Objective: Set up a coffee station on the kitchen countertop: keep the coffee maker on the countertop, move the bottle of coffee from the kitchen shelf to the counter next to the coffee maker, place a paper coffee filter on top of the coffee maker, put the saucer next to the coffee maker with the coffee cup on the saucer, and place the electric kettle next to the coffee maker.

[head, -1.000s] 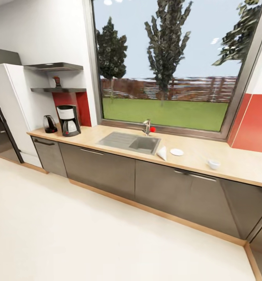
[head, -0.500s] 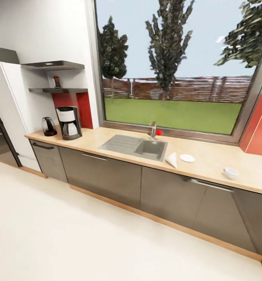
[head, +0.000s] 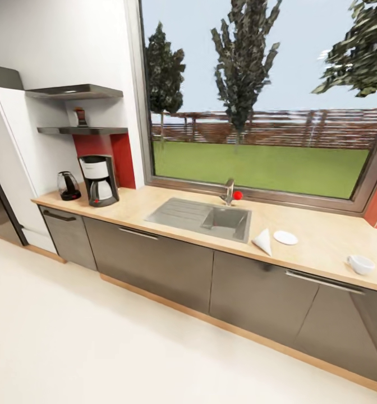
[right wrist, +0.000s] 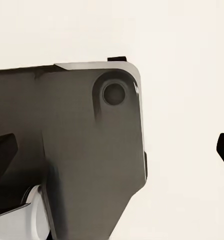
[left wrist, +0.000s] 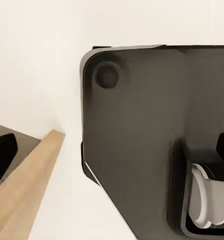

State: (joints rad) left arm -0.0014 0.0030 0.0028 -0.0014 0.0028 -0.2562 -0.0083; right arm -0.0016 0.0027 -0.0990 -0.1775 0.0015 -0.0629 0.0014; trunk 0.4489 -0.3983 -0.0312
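Plainly the robot is on approach, nothing grasped yet. Both claws are spread, not pinched. All things lie far ahead: coffee maker point(head: 99, 180) and kettle point(head: 69, 186) on the tabletop point(head: 317, 247), bottle point(head: 81, 116) on the shelf point(head: 82, 130) above, filter point(head: 263, 241), saucer point(head: 285, 237) and cup point(head: 361, 264) past the sink point(head: 202, 215). Next it must likely close in.

Item on the shelf point(head: 82, 130), the small jar point(head: 81, 116), too small to ID. Fridge point(head: 3, 168) cut off at left edge; surface point(head: 323, 247) runs off right.
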